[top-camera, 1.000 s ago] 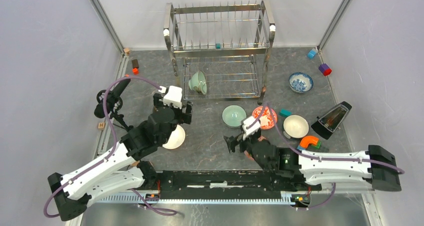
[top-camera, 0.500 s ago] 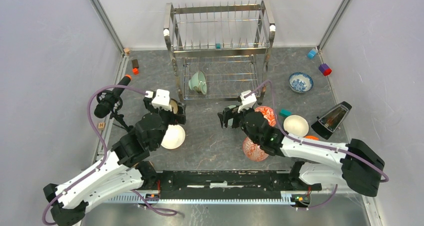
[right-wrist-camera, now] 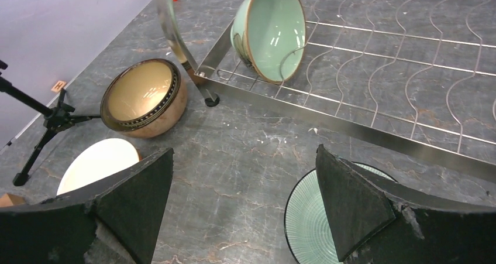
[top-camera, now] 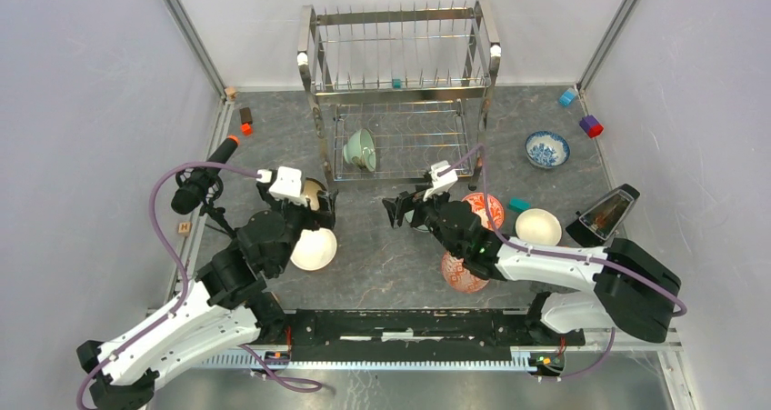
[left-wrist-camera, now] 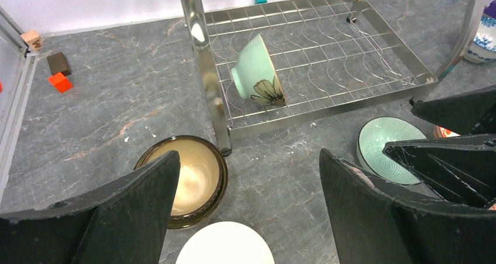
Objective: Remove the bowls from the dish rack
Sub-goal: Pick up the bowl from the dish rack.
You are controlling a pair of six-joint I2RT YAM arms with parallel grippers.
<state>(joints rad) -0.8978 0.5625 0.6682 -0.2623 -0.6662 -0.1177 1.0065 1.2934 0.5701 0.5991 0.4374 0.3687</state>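
Note:
The dish rack [top-camera: 397, 92] stands at the back. On its lower tier one pale green bowl [top-camera: 360, 148] [left-wrist-camera: 255, 71] [right-wrist-camera: 272, 30] lies tipped on its side. My left gripper [top-camera: 320, 208] [left-wrist-camera: 248, 199] is open above the table, between a dark brown bowl [left-wrist-camera: 190, 179] and a white bowl [left-wrist-camera: 225, 246]. My right gripper [top-camera: 400, 212] [right-wrist-camera: 245, 199] is open just in front of the rack's lower rail [right-wrist-camera: 351, 126], above a ribbed pale green bowl [right-wrist-camera: 307, 217]. Neither gripper holds anything.
On the table to the right are two red-orange patterned bowls [top-camera: 486, 208] [top-camera: 459, 274], a cream bowl [top-camera: 537, 228] and a blue-and-white bowl [top-camera: 546, 149]. A microphone on a tripod [top-camera: 202, 181] stands left, a black wedge-shaped object [top-camera: 603, 217] right. Small coloured blocks [top-camera: 591, 125] lie about.
My right arm swung from the front of the table back and left toward the rack, uncovering a red-orange bowl. The left gripper drifted slightly left. Both stayed open.

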